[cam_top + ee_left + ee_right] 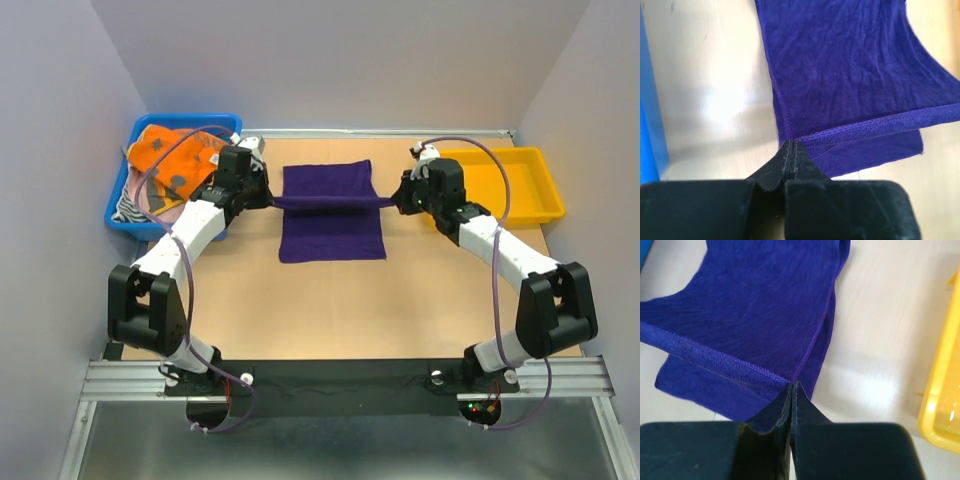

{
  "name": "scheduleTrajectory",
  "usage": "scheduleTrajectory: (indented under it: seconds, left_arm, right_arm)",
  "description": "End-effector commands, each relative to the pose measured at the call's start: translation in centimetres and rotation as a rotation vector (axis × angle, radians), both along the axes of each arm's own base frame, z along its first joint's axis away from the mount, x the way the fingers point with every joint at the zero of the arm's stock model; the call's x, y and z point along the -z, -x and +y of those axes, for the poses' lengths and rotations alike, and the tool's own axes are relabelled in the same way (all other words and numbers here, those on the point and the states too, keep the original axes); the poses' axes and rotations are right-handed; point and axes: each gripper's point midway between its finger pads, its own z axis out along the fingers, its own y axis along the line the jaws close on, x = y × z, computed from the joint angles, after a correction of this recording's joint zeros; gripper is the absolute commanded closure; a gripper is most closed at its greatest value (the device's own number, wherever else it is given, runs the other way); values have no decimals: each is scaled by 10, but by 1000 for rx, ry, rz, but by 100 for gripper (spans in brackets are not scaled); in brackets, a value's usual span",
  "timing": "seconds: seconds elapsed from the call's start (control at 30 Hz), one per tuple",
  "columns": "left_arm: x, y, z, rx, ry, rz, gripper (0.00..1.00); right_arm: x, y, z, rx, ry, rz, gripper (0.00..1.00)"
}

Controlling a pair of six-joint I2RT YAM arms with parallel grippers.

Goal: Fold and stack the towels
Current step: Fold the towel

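The dark purple towel (331,212) lies on the wooden table between my arms, with one hemmed edge lifted and stretched taut across its middle. My left gripper (270,200) is shut on that edge's left corner; in the left wrist view (791,145) the hem (880,126) runs off to the right. My right gripper (397,202) is shut on the right corner; it also shows in the right wrist view (792,386), with the towel (760,305) spread below. The grey-and-orange towel (180,160) lies crumpled in the blue bin. A pale pink cloth (165,212) peeks out under it.
The blue bin (122,185) stands at the far left, close behind my left arm; its wall shows in the left wrist view (649,135). An empty yellow tray (515,185) stands at the far right, next to my right gripper, and also appears in the right wrist view (942,390).
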Motion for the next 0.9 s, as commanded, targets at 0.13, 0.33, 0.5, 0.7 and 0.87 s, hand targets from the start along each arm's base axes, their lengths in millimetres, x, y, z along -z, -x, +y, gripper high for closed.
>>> scheduleTrajectory:
  seconds: [0.13, 0.33, 0.5, 0.7, 0.87]
  left_arm:
    - [95, 35, 2, 27, -51, 195, 100]
    - [125, 43, -6, 34, -72, 249, 100]
    - [140, 48, -4, 24, -95, 284, 100]
    - [135, 48, 1, 0, -114, 265, 100]
    - [121, 44, 1, -1, -126, 228, 100]
  right_arm:
    - [70, 29, -7, 13, 17, 193, 100]
    - [113, 34, -13, 45, 54, 294, 99]
    - [129, 39, -13, 42, 62, 337, 99]
    - [134, 48, -9, 27, 36, 364, 99]
    - [127, 47, -10, 33, 32, 348, 100]
